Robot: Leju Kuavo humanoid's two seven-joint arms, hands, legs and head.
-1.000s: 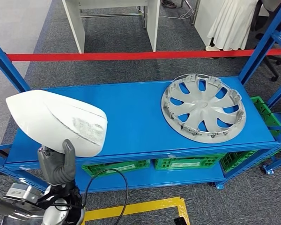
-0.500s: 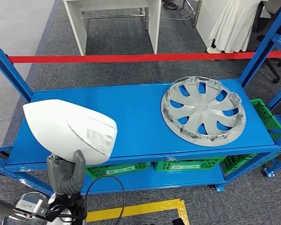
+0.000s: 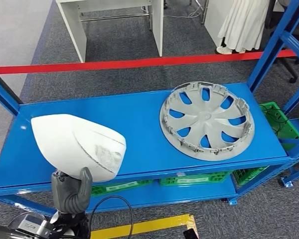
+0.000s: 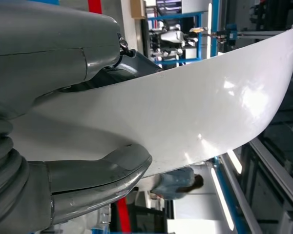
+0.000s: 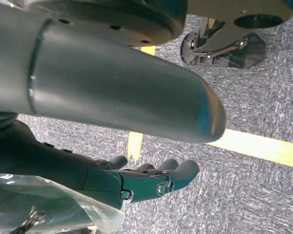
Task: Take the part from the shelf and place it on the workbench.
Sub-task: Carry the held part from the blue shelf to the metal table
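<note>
From the head view, the left hand (image 3: 71, 191) holds a white part (image 3: 78, 147) from underneath, thumb up against its lower edge. The part, a smooth curved shell with a scuffed patch on its near face, sits raised in front of the blue shelf (image 3: 140, 124); it looks lifted clear of the top deck, though from this angle I cannot be sure it has no contact. Gripping from below probably keeps the broad shell balanced over the palm. A grey wheel cover (image 3: 207, 121) lies flat on the shelf, well apart to the right. Green crates (image 3: 193, 178) sit on the lower deck, and red tape (image 3: 140, 63) runs across the carpet behind.

In the left wrist view, the thick grey thumb (image 4: 100, 170) presses one side of the part's glossy white surface (image 4: 197, 112), with the hand's body on the other, so the shell is clamped between them.

In the right wrist view, the right hand (image 5: 152, 178) hangs over grey carpet and a yellow floor line (image 5: 262, 146), its fingers loosely extended and holding nothing.
</note>
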